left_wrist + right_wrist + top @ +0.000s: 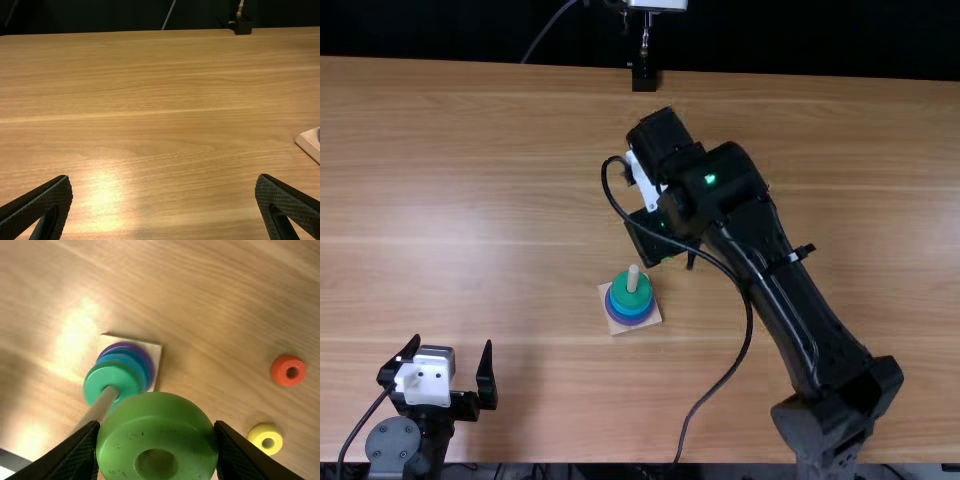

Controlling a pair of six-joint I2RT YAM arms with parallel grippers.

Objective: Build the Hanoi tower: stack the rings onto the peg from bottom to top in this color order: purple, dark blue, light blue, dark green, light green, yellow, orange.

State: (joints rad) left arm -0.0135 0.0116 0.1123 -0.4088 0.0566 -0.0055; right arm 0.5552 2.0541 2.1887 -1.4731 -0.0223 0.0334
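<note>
Near the peg [633,279], right arm [775,270] aslant.

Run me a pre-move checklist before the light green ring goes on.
1. Light green ring gripped by the right hand: ok, between both fingers.
2. Dark green ring topping the stack, purple ring lowest: ok.
3. Peg bare above the dark green ring: ok.
4. Held ring lined up over the peg: not ok, it looks off to one side.
5. Yellow ring and orange ring off the peg, lying on the table: ok.
6. Left hand away from the base: ok, well apart.
</note>
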